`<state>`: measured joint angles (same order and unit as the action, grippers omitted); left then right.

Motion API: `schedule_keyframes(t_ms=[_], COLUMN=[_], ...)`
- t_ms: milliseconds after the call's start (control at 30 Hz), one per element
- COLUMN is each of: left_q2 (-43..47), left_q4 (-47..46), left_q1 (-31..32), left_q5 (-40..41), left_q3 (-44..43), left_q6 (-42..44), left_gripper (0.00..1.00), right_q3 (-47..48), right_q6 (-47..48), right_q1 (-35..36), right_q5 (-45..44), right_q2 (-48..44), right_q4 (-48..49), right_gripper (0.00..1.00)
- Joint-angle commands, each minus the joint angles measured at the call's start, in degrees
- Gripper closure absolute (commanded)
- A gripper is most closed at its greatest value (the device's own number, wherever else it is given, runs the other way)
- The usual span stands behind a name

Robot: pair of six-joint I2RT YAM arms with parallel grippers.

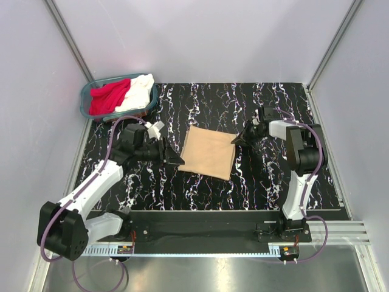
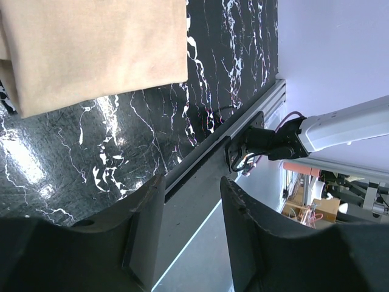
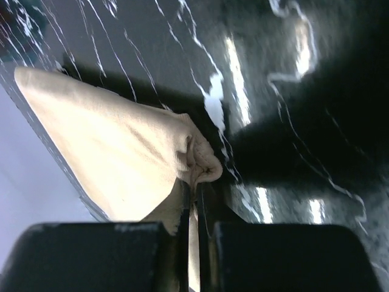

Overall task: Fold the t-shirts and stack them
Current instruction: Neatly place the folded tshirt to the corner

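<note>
The tan-beige t-shirt (image 1: 208,152) lies folded into a rectangle on the black marbled table. My right gripper (image 1: 236,140) is at its far right corner, and the right wrist view shows the jaws (image 3: 196,201) shut on a bunched corner of the tan cloth (image 3: 121,158). My left gripper (image 1: 176,159) is by the shirt's near left edge. In the left wrist view it (image 2: 191,188) is open and empty, with the tan shirt (image 2: 91,48) beyond its tips. The red t-shirt (image 1: 109,96) and the white t-shirt (image 1: 137,91) lie crumpled in the basket.
The teal basket (image 1: 150,104) stands at the far left corner of the table. Grey walls close in the left, back and right sides. An aluminium rail (image 1: 200,240) runs along the near edge and carries both arm bases; the right base (image 2: 261,146) shows in the left wrist view.
</note>
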<state>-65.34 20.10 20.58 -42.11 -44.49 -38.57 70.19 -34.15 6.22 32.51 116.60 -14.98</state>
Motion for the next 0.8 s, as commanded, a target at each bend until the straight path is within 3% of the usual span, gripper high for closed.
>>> schedule_keyframes(t_ms=[0,300,467,533,767], left_q2=[3.3,9.8,14.5,15.9,16.5], left_q4=[-0.2,-2.2,-4.4,-5.2,-6.3], left_q1=[-0.4,-0.5,-0.5,-0.5,-0.5], left_q5=[-1.3,-0.1,0.4,1.3,1.6], left_q3=[1.6,7.0,10.7,11.8,14.0], left_q6=[0.6,1.0,-0.9,-1.5,-2.4], left_gripper=[0.53,0.53,0.53,0.53,0.53], right_q3=[-3.0,-2.7,0.6,5.2,23.6], right_q6=[4.0,17.6,17.0,17.0,14.7], right_q1=[-0.7,-5.3,-10.2,-11.4,-12.5], right_q5=[-0.6,-14.7,-32.1,-41.9,-57.3], right_q2=[-4.9,-11.8,-14.6,-11.9,3.1], right_q4=[-3.1,-26.8,-30.6,-30.8,-27.8], right_gripper=[1.0,1.0,1.0,1.0,1.0])
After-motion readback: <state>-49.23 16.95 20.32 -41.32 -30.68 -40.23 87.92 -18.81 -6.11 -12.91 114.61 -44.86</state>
